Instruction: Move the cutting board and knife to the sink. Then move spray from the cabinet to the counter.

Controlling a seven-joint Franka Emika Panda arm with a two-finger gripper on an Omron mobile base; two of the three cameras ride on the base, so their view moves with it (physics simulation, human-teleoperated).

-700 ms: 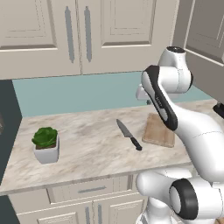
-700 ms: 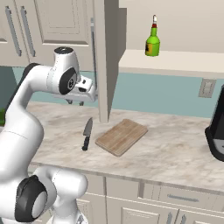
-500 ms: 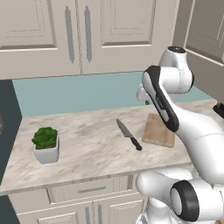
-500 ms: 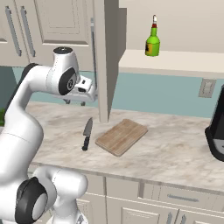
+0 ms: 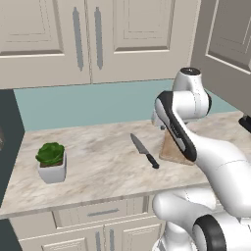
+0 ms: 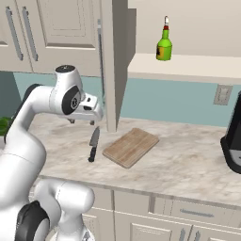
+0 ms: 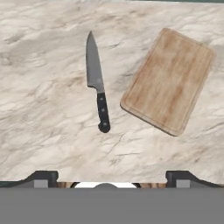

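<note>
Left base view: the knife (image 5: 144, 151) lies on the counter (image 5: 93, 162), just beside the cutting board (image 5: 171, 149), which the arm partly hides; a potted plant (image 5: 50, 161) stands well apart.

Right base view: the gripper (image 6: 89, 113) hangs above the knife (image 6: 93, 144); the spray (image 6: 164, 45) stands in the cabinet (image 6: 188, 66).

Hand view: knife (image 7: 98, 89) and board (image 7: 169, 81) lie flat, apart (whether the fingers are spread or closed, I cannot tell).

Even, bright, diffuse light covers the counter (image 7: 52, 131), with no glare. The knife (image 7: 97, 89) and cutting board (image 7: 168, 81) cast only thin soft shadows beside themselves. Edges look sharp, without blur or visible edge distortion.
</note>
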